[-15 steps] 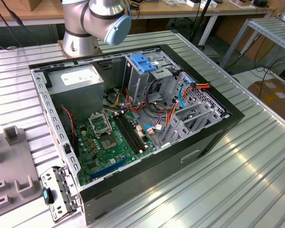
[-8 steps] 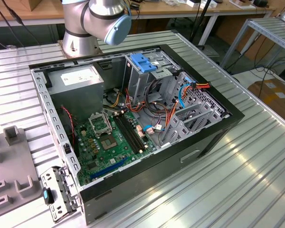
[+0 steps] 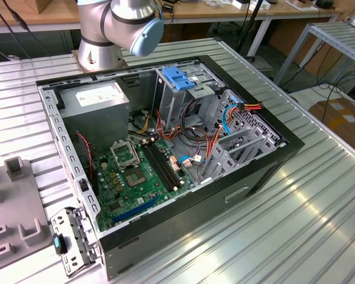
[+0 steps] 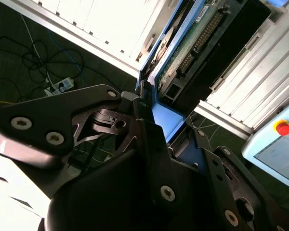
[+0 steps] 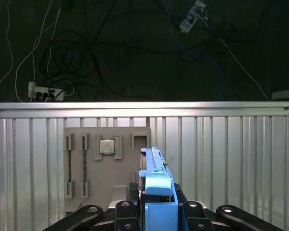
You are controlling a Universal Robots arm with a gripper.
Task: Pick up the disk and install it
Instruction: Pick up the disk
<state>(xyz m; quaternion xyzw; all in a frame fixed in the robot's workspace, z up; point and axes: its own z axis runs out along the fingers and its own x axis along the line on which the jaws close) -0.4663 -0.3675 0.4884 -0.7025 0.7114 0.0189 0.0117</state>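
Blue-railed disk (image 5: 156,180) stands edge-on, clamped between the fingers of the black claw (image 5: 159,211), over the ribbed aluminium bench (image 5: 221,154). Its green circuit side shows in the second wrist view.

- One disk (image 5: 156,183), clamped edge-on in one gripper (image 5: 159,210).
- One open computer case (image 3: 236,195) on the worktop (image 3: 319,225), near its middle.
- One power-supply box (image 3: 97,100) in a case corner.
- One grey fixture plate (image 5: 106,175), holding one processor chip (image 5: 106,146).
- Two power strips (image 5: 45,91) on the floor.
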